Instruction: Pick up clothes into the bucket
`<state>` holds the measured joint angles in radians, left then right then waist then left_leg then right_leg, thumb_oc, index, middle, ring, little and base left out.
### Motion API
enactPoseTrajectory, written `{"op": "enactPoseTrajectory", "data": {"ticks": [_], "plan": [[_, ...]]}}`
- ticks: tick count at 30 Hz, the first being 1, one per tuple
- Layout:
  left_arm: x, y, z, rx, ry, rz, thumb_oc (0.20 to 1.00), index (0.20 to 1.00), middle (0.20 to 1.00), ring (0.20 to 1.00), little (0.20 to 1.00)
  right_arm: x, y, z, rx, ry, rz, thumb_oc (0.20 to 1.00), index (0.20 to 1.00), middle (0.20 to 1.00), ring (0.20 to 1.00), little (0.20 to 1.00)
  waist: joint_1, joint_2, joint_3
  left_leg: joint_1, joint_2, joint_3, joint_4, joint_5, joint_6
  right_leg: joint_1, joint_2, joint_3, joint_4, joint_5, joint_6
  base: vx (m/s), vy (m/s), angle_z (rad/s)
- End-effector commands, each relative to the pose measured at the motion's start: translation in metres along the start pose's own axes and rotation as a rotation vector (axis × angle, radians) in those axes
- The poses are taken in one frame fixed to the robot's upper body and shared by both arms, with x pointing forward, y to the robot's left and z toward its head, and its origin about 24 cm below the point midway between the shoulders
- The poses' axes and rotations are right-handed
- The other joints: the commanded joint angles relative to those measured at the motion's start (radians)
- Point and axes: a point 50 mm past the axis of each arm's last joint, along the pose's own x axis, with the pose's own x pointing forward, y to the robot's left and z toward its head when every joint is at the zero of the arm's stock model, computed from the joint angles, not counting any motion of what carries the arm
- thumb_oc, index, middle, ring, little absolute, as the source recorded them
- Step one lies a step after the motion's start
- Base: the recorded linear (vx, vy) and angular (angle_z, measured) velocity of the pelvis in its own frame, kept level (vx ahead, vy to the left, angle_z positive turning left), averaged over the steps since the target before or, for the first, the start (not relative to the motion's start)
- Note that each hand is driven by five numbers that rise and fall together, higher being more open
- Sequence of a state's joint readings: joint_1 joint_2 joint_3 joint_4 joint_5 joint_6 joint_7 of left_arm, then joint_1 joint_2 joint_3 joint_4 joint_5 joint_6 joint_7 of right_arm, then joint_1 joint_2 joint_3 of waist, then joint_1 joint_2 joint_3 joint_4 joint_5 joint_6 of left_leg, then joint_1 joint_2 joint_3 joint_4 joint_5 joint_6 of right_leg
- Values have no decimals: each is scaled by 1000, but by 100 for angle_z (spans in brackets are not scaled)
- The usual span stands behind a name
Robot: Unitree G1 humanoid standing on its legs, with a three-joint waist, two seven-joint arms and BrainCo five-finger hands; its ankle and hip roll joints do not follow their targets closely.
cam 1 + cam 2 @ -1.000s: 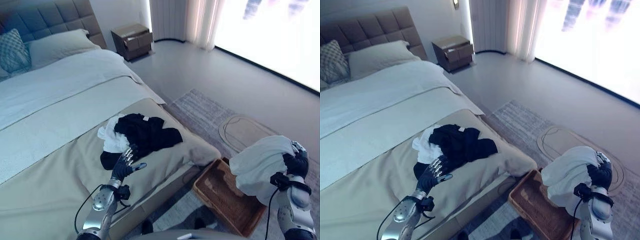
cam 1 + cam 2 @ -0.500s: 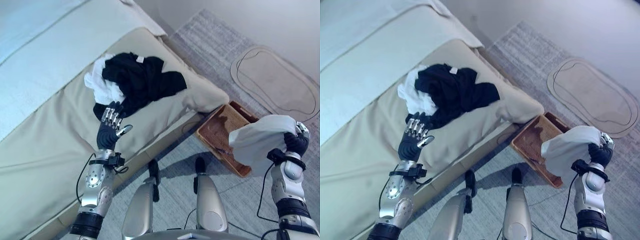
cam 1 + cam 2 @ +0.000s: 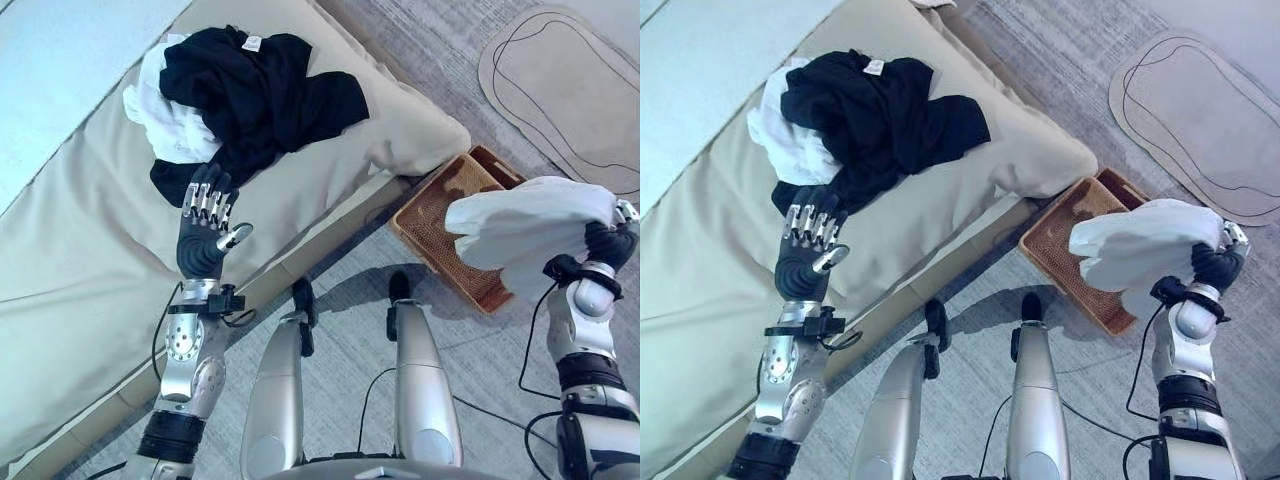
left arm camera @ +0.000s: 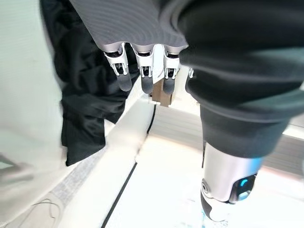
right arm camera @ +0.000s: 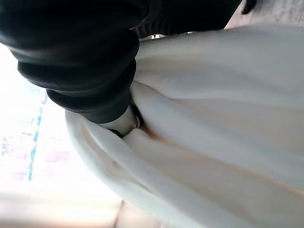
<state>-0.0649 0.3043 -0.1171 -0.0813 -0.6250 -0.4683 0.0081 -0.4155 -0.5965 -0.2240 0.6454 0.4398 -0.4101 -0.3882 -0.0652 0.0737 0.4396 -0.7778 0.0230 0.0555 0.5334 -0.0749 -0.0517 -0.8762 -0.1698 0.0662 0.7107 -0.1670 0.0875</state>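
Observation:
My right hand (image 3: 607, 243) is shut on a bunched white garment (image 3: 528, 228) that hangs in the air over the near right corner of the brown wicker basket (image 3: 446, 209) on the floor. In the right wrist view the white cloth (image 5: 223, 123) wraps close round the hand (image 5: 124, 118). On the beige blanket a black garment (image 3: 250, 95) lies on top of a white one (image 3: 158, 125). My left hand (image 3: 205, 235) is held upright with straight fingers (image 4: 124, 78), just short of the pile's near edge, holding nothing.
The bed's corner (image 3: 425, 130) overhangs the basket's far side. A grey striped rug (image 3: 500, 340) covers the floor under the basket, and an oval beige mat (image 3: 570, 85) lies beyond it to the right.
The camera has tilted further down, so the whole scene has shifted up. My right hand still holds the white garment over the basket. My left hand stays raised by the pile.

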Motion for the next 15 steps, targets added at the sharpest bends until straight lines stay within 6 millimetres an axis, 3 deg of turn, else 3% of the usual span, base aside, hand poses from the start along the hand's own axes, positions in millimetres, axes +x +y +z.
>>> {"op": "enactPoseTrajectory", "data": {"ticks": [1, 7, 12, 15], "plan": [[-1, -6, 18, -24, -101, -28, 1000, 1000, 1000, 1000, 1000, 12, -7, 20, 1, -111, -39, 200, 200, 200, 200, 200, -1, 16, -71, -39, -18, 69, 149, -142, 55, 1, 8, -6, -99, 105, 10, 0, 0, 0], [5, -16, 23, -54, -148, -47, 1000, 1000, 1000, 1000, 1000, 28, -6, 11, -40, -14, -111, 200, 200, 200, 200, 200, 19, 56, -73, -115, -35, 88, 176, -143, 61, -105, 6, 26, -36, 90, 3, -3, 38, 1], [9, -20, 25, -69, -164, -55, 1000, 1000, 1000, 1000, 1000, 35, -11, 7, -99, 40, -128, 200, 200, 200, 200, 200, 25, 70, -72, -156, -42, 99, 199, -148, 64, -153, 6, 48, -3, 84, 2, 12, 15, -3], [10, -24, 28, -76, -177, -74, 1000, 1000, 1000, 1000, 1000, 43, -11, 12, -159, 52, -112, 200, 200, 200, 200, 200, 36, 80, -70, -175, -46, 100, 228, -184, 60, -187, 10, 63, 40, 47, 3, 53, 29, -3]]}}
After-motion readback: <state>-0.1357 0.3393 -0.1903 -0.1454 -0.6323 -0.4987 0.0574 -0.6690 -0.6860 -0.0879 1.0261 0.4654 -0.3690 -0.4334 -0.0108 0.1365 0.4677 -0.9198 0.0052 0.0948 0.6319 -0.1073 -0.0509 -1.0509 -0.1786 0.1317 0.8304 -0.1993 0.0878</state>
